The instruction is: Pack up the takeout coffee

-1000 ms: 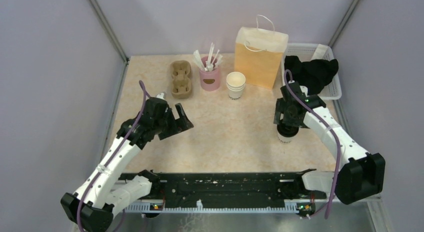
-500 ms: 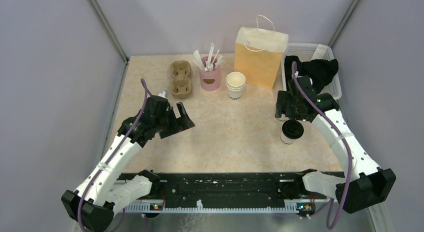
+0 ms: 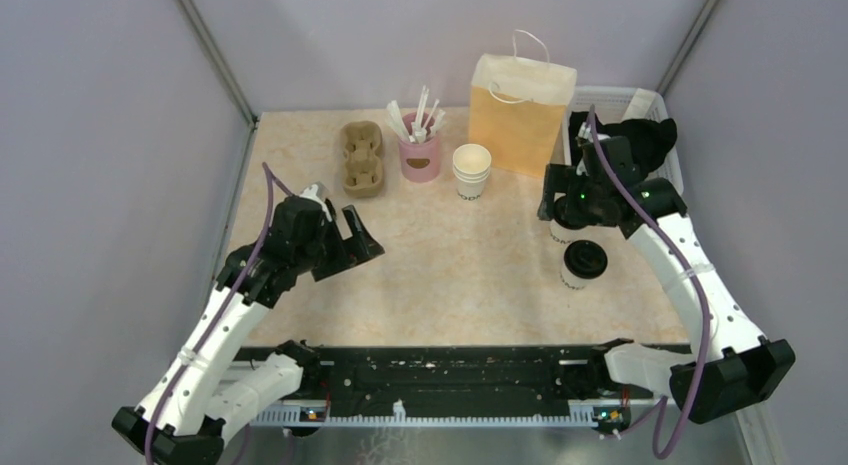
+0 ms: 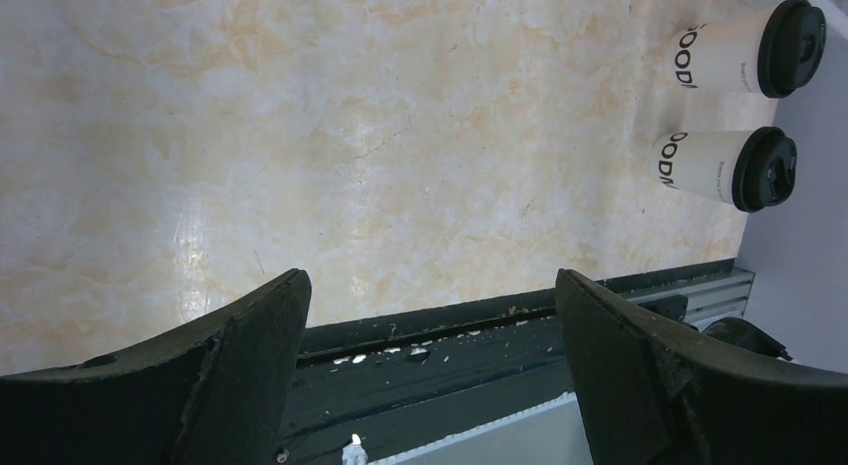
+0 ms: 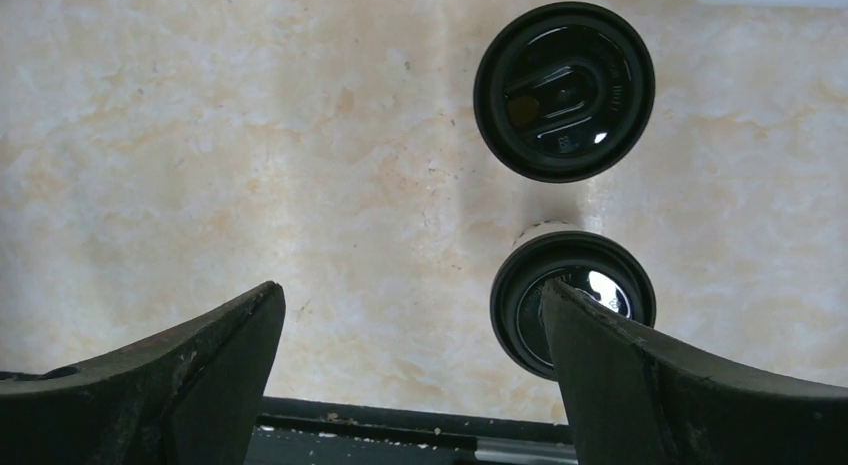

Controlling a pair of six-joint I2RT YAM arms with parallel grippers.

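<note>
**Jaws wide on both arms, nothing held**

Our right gripper [image 5: 410, 290] hangs empty above the table [image 5: 200, 135]. Both coffees stand upright, lids up, to one side of its gap: the near cup [image 5: 572, 303] beside one finger, the far cup [image 5: 564, 91] beyond. Our left gripper [image 4: 430, 277], equally empty, is well apart, so the right is nearer.

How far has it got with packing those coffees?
Done: the near cup and far cup both wear lids and stand on the table. In hand: nothing. The left hand and right hand are open and empty, and the right one hovers over the cups. Left: the packing itself, since neither cup is in the carrier or the bag.
</note>
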